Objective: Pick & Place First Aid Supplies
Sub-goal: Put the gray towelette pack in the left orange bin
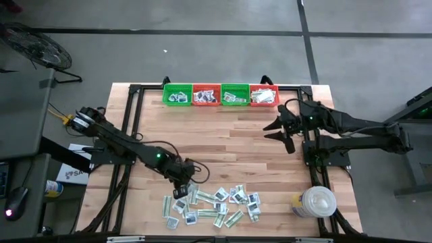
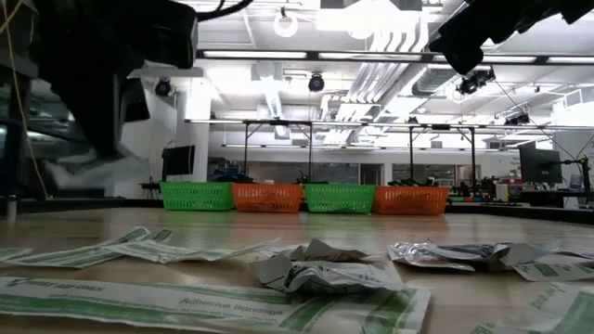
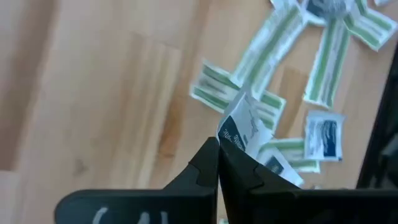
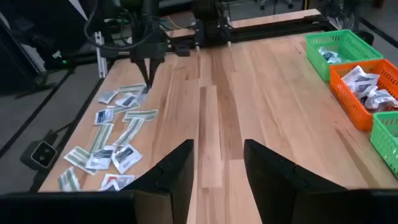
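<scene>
- High view: left tool (image 1: 180, 192) sits at the upper-left edge of the scattered first aid packets (image 1: 214, 206) on the wooden bench (image 1: 223, 135). Right tool (image 1: 280, 128) hangs over bare bench near four baskets (image 1: 221, 95), green and red by turns, each holding packets. White lidded container (image 1: 317, 202) stands at the bench's right front.
- Low view: packets (image 2: 316, 274) lie in the foreground; baskets (image 2: 306, 198) stand in a row behind.
- Left wrist view: fingers (image 3: 205, 165) pinched together on one white packet (image 3: 244, 127).
- Right wrist view: fingers (image 4: 177, 168) parted, nothing between them.
</scene>
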Motion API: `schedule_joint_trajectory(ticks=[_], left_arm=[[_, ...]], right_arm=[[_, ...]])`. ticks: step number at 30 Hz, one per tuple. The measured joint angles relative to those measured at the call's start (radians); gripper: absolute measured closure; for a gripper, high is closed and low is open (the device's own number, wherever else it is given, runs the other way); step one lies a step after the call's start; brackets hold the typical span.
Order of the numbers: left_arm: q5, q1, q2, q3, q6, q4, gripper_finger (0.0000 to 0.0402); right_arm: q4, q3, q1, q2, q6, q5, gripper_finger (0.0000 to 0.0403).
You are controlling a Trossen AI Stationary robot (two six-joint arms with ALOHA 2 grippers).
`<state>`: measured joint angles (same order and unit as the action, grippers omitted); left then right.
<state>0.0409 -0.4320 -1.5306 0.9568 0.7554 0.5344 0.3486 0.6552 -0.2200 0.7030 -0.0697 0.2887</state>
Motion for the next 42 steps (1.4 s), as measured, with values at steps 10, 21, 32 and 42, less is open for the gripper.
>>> schedule_joint_trajectory(ticks=[10, 21, 32, 42], left_arm=[[-0.186, 0.0, 0.111, 0.0, 0.012, 0.05, 0.0401], [-0.498, 0.097, 0.182, 0.0, -0.108, -0.048, 0.0401], [-0.453, 0.333, 0.183, 0.0, -0.429, -0.322, 0.0401], [-0.331, 0.509, 0.183, 0.0, -0.641, -0.486, 0.0401]], right_arm=[[-0.048, 0.0, -0.004, 0.041, -0.02, -0.018, 0.027], [-0.126, 0.0, -0.01, 0.07, -0.037, -0.013, 0.027], [-0.171, 0.0, -0.029, 0.1, -0.074, -0.005, 0.027], [-0.267, 0.0, -0.097, 0.143, -0.136, 0.009, 0.027]])
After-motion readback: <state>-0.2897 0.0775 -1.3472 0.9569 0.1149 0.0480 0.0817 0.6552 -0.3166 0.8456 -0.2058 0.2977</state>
